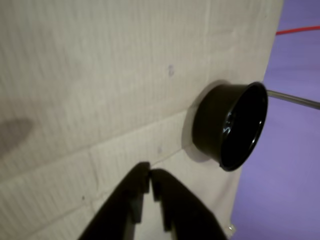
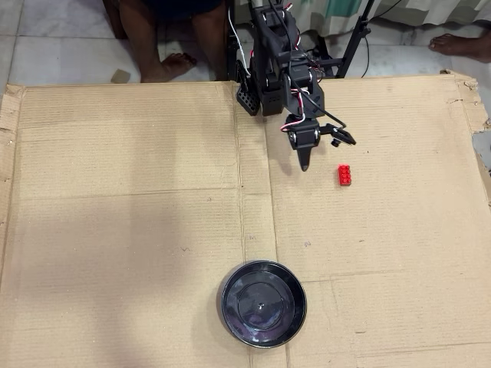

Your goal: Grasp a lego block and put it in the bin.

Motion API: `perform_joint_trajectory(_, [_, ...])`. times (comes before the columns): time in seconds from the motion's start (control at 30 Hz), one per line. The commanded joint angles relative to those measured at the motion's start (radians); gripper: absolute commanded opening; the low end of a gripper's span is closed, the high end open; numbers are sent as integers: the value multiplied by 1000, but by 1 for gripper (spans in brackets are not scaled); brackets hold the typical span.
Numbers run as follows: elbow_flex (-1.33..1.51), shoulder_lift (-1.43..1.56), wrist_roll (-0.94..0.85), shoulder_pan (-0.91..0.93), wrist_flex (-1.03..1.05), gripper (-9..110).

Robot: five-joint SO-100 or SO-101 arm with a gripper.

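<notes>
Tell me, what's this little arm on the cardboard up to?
It is set to pick up the red lego block and drop it into the black bin. At this moment nothing is held: the gripper hangs just beside the block in the overhead view, its jaws nearly together and empty. The block lies on the cardboard sheet, well away from the bin near the sheet's lower edge.

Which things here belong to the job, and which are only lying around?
For the job:
- red brick
- black dish
- tool, closed and empty

Just lying about:
- cardboard sheet under everything
- small scrap on the floor tiles
- person's feet beyond the cardboard
</notes>
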Motion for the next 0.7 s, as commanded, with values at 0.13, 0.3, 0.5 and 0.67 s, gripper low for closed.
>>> perform_joint_trajectory(0.13, [-71, -12, 279, -124, -3, 0])
perform_joint_trajectory(0.3, [-61, -12, 557, -181, 6, 0])
perform_joint_trajectory(0.5, [-87, -12, 885, -262, 146, 0])
perform_joint_trajectory(0.67, [-170, -14, 1121, -344, 293, 0])
